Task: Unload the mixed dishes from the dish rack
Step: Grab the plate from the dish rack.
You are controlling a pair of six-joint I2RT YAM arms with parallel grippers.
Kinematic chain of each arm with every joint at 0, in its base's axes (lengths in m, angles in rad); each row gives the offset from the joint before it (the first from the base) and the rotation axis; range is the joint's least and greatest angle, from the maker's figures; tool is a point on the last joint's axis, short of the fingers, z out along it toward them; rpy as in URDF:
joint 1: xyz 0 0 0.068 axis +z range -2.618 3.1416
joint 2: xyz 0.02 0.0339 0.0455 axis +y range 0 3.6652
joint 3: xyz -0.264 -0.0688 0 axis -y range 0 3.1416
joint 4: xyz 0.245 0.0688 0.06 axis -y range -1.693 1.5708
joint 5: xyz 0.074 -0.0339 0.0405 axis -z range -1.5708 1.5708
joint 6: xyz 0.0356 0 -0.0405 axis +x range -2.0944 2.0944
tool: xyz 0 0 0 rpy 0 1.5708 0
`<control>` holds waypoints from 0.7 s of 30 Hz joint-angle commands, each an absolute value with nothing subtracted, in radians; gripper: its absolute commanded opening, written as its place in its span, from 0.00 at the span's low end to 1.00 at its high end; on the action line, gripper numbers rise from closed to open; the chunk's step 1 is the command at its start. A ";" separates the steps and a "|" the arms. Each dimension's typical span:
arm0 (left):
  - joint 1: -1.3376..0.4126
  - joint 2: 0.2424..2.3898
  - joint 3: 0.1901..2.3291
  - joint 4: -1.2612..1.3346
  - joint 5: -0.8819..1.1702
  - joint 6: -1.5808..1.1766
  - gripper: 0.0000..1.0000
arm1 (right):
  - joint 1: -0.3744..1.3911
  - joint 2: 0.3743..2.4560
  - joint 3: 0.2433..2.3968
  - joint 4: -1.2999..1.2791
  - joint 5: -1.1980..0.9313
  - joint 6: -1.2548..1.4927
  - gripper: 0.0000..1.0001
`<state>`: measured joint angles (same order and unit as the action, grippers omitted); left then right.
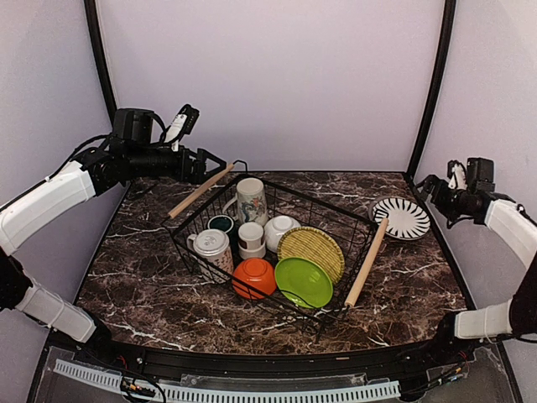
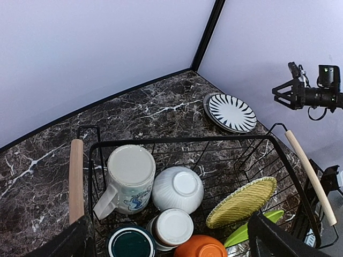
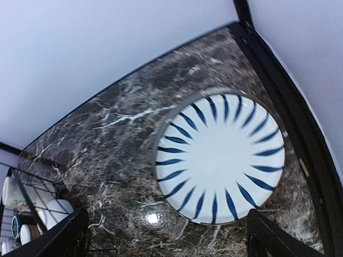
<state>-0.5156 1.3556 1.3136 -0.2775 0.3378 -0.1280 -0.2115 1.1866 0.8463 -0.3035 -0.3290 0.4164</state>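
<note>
The dish rack (image 1: pixel 367 262) stands mid-table. It holds a lime-green plate (image 1: pixel 304 281), a woven yellow plate (image 1: pixel 311 253), an orange bowl (image 1: pixel 254 277), a white bowl (image 1: pixel 279 228), two patterned mugs (image 1: pixel 251 200) (image 1: pixel 211 248), a dark green cup (image 1: pixel 221 224) and a small white cup (image 1: pixel 251 237). The cups, bowls and mugs are upside down. A striped plate (image 1: pixel 401 217) (image 3: pixel 220 158) lies on the table right of the rack, with a grey rim showing under it. My left gripper (image 1: pixel 214 161) (image 2: pixel 169 230) hovers open above the rack's far-left corner. My right gripper (image 1: pixel 430 186) (image 3: pixel 163 227) hangs open and empty above the striped plate's near edge.
The rack's wooden handles (image 1: pixel 200 191) (image 2: pixel 75 179) stick out past its corners. Black frame posts (image 1: pixel 430 88) and pale walls close in the back and sides. Dark marble table (image 1: pixel 143 277) shows on both sides of the rack.
</note>
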 commanded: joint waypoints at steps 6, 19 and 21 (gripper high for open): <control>-0.522 1.356 1.312 -0.260 0.364 -0.143 0.99 | 0.040 1.064 1.061 -0.434 -0.530 0.158 0.99; -0.522 1.358 1.310 -0.257 0.364 -0.147 0.99 | 0.486 1.315 1.349 -0.785 -0.387 0.007 0.99; -0.522 1.359 1.310 -0.256 0.364 -0.148 0.99 | 0.551 1.356 1.367 -0.826 -0.351 -0.024 0.99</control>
